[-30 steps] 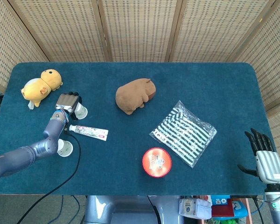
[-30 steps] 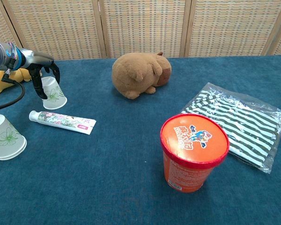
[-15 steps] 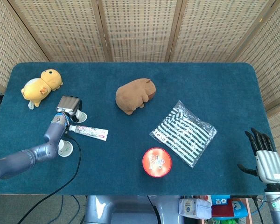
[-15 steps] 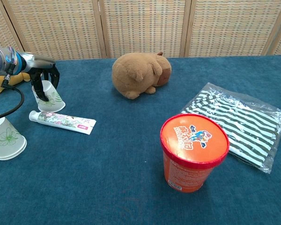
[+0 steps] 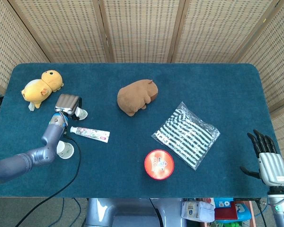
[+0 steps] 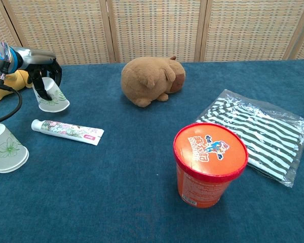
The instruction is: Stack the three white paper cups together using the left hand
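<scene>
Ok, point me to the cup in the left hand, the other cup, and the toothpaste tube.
held cup (image 6: 54,99), chest view, on its flowered side wall.
other cup (image 6: 6,148), chest view, on its side wall.
toothpaste tube (image 6: 66,130), chest view, mid-body.

You have two white paper cups (image 6: 51,96) (image 6: 6,149) in view, two plush toys (image 5: 137,97) (image 5: 41,87), one toothpaste tube (image 6: 67,131), one orange-lidded tub (image 6: 210,163) and one striped bag (image 5: 185,134).

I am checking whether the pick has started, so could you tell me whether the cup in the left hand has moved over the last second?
Yes. The left hand has lifted the paper cup off the cloth and tilted it, widening the gap above the toothpaste tube.
</scene>
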### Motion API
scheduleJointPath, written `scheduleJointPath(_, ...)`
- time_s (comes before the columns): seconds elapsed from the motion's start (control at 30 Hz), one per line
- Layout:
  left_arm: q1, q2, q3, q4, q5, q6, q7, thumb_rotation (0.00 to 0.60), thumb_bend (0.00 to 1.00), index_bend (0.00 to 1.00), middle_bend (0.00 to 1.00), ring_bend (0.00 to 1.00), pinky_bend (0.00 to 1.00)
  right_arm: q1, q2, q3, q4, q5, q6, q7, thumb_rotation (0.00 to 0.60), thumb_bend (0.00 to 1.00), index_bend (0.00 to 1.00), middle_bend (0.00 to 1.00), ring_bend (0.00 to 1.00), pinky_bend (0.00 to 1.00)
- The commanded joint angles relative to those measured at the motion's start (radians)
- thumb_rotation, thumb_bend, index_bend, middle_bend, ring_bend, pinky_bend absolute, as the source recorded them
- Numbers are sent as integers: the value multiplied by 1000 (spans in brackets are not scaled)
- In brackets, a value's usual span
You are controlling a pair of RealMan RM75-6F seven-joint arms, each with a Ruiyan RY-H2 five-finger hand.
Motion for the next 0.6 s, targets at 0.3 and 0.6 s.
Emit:
scheduleJointPath(0.3,21,189,-77,-226,20,-45,-99,600,363,687,468,402,541,7,-10,-4,8,0,-14,-12,600,48,0,0,0,0)
scheduleJointPath(0.6,101,448,-128,-522,177,-124,-261,600,364,687,468,402,541,10,-19,-8,2,-11,-12,-38,600,48,0,0,0,0)
